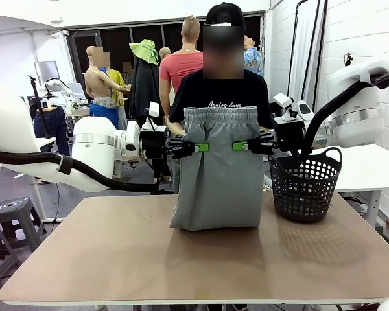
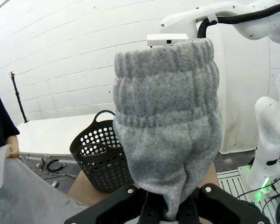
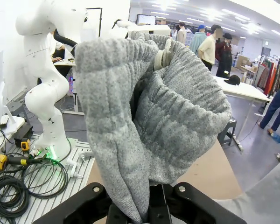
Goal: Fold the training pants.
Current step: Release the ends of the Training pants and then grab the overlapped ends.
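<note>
The light grey training pants [image 1: 217,175] hang upright over the middle of the table, waistband on top, lower end resting on the tabletop. My left gripper [image 1: 198,147] is shut on the pants' left edge just below the waistband. On the right edge, at the same height, my right gripper [image 1: 240,146] is shut too. In the left wrist view the gathered waistband [image 2: 168,84] rises from the shut gripper [image 2: 170,212]. The right wrist view shows bunched grey fabric [image 3: 149,121] pinched in the gripper [image 3: 147,212].
A black mesh basket [image 1: 305,184] stands on the table right of the pants, close under my right arm. A person in a black shirt [image 1: 222,91] stands behind the pants at the far edge. The brown tabletop [image 1: 201,259] is bare in front.
</note>
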Controlling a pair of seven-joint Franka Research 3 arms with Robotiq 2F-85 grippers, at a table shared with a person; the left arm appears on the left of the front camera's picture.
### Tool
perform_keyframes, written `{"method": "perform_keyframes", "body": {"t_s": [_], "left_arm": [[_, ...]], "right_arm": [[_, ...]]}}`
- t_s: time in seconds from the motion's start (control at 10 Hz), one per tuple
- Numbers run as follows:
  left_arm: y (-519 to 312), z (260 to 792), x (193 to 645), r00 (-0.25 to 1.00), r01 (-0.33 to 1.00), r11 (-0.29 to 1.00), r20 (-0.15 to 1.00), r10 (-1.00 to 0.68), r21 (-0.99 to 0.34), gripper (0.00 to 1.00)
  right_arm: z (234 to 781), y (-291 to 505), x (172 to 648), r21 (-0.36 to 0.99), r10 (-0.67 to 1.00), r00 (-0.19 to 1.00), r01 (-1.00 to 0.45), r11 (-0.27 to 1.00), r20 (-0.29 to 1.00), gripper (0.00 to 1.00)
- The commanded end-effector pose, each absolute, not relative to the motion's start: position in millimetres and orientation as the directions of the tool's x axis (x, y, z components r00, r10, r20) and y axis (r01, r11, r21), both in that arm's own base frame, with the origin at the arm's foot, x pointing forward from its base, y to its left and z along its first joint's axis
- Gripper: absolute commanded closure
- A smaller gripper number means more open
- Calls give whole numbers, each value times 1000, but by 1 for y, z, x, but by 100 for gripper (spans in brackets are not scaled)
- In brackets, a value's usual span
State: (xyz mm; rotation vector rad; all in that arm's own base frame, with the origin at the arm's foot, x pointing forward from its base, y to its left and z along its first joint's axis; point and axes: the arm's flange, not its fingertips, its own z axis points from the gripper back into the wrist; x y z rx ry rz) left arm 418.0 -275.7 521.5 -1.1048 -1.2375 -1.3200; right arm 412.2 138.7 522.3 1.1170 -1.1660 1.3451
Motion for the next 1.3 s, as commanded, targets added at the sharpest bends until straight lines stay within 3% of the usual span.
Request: {"method": "perform_keyframes", "body": {"t_s": [0.0,1.2], "left_arm": [[-276,524,418,-117,993,12,992,-47,118,100],[-276,524,418,-117,993,12,992,-47,118,100]], "right_arm": [[523,140,409,-81,81,-84,-996,-37,993,100],[523,140,409,-81,81,-84,-996,-37,993,100]]}}
